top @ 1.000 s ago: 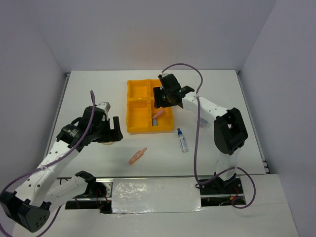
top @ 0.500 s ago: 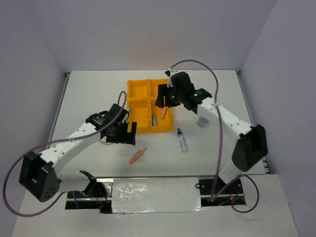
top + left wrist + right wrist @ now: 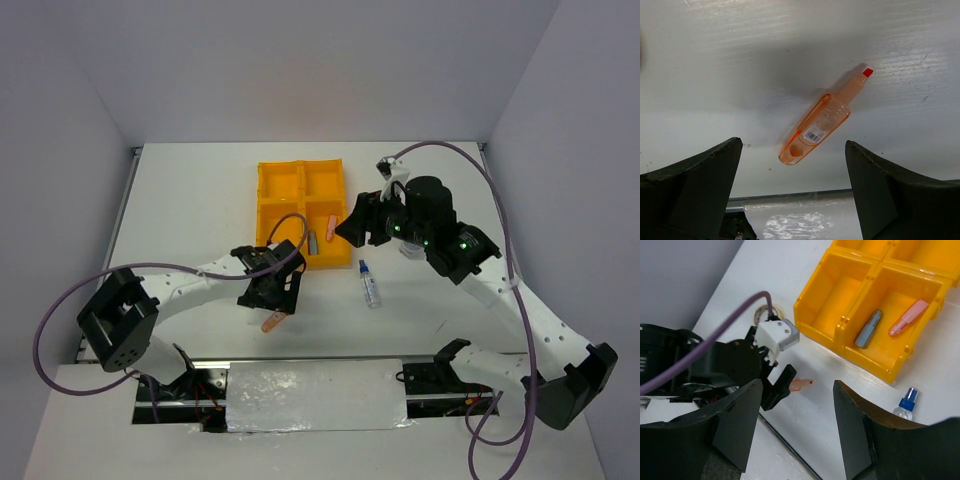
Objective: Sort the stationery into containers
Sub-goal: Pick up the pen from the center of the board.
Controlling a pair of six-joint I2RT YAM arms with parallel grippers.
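1. On the near part of the table (image 3: 200, 190), just off the near edge of the orange-yellow tray (image 3: 262, 200), one pink stick (image 3: 822, 120) lies flat. Nothing is touching it.
2. The left claw (image 3: 792, 141) hangs right above it, spread wide and empty, with one finger on each side of the stick.
3. The stick looks like a hard, translucent plastic tube, so I judge it light and stiff. It is probably smooth enough to slide or roll under a glancing touch.
4. The best hold appears to be across the wide barrel by the small printed label. The thin neck and red tip taper, and the pads could slip off them.
5. The stick lies on a slant to the line between the fingers, so closing on it may swing it round. Turning the wrist square to the barrel first would help.
6. The right claw (image 3: 797, 385) is to the right of the tray. It is open and carries nothing.
7. The tray's near-right compartment holds another pink stick (image 3: 908, 317) and a grey-blue stick (image 3: 869, 327).
8. The clear bottle with a blue cap (image 3: 371, 285) lies on the table to the right of the tray.
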